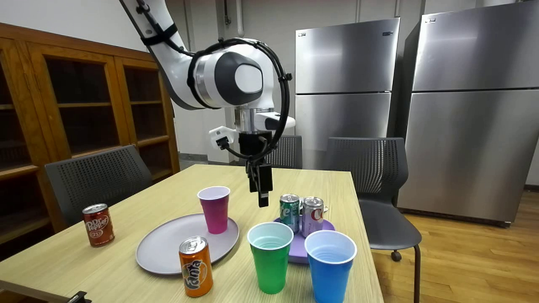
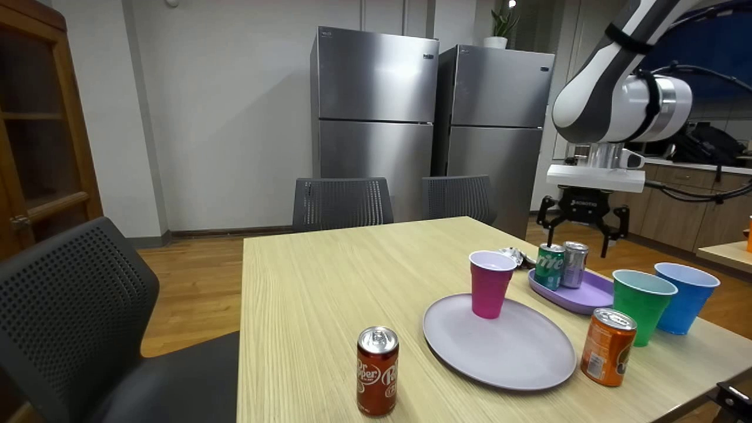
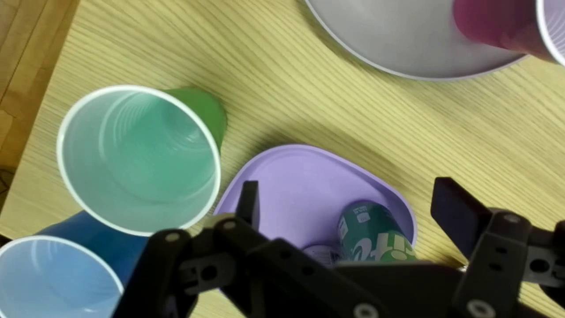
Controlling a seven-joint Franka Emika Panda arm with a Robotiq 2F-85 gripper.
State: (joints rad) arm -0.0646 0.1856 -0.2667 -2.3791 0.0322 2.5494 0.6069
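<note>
A green Sprite can (image 2: 549, 268) stands on a purple tray (image 2: 590, 294), close beside a silver can (image 1: 312, 216) whose lettering shows only in fragments. The gripper (image 3: 348, 198) hangs over the tray, its fingers spread wide and released. In the wrist view its dark body covers the upper part of the Sprite can and all but a sliver of the silver one. In an exterior view a fingertip (image 2: 550, 239) overlaps the Sprite can's rim, so contact is hard to judge from there.

A green cup (image 1: 269, 256) and a blue cup (image 1: 331, 269) stand near the tray and block much of it in an exterior view; the blue cup's base meets the frame's bottom edge. Behind the cans, a crumpled silvery scrap (image 2: 518, 257) is partly hidden and hard to identify.

Farther out, a grey plate (image 1: 168, 248) bears a pink cup (image 1: 216, 212), both cut off in the wrist view. A Fanta can (image 1: 196, 267) stands just beside the plate, a Dr Pepper can (image 1: 98, 227) farther along the wooden table (image 2: 329, 282). A black object (image 1: 78, 298), cropped at the lower edge, is unclear.
</note>
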